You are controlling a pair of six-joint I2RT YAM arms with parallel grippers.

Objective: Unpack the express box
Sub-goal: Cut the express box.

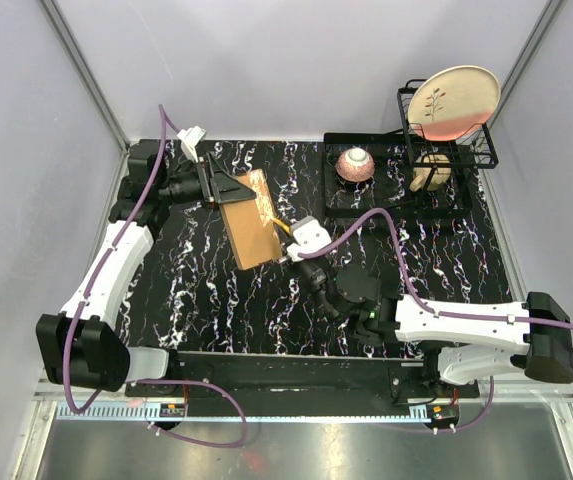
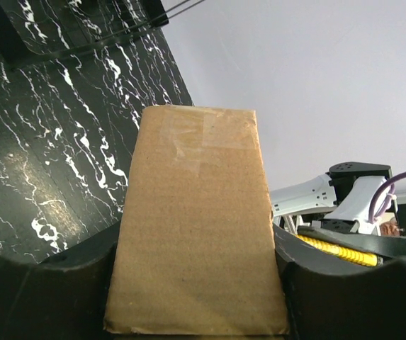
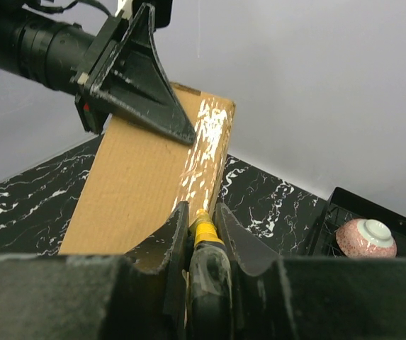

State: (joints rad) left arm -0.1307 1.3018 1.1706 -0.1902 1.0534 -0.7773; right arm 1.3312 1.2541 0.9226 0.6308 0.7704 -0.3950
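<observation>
The express box (image 1: 247, 222) is hanging tilted above the left-centre of the bench (image 1: 206, 300), not resting on it, with its long axis running from far to near in the top view. My left tool (image 1: 232, 190) is grasping it across its width at the far end, a finger on each broad face. The narrow taped side is facing right, toward my right tool (image 3: 201, 212), which is clenching the yellow utility knife (image 2: 334, 249) and pointing it up and leftward at that side. The tip is sitting right at the tape, though I cannot tell whether it is cutting in. I am judging that the coming stroke needs to run along the box's long axis.
</observation>
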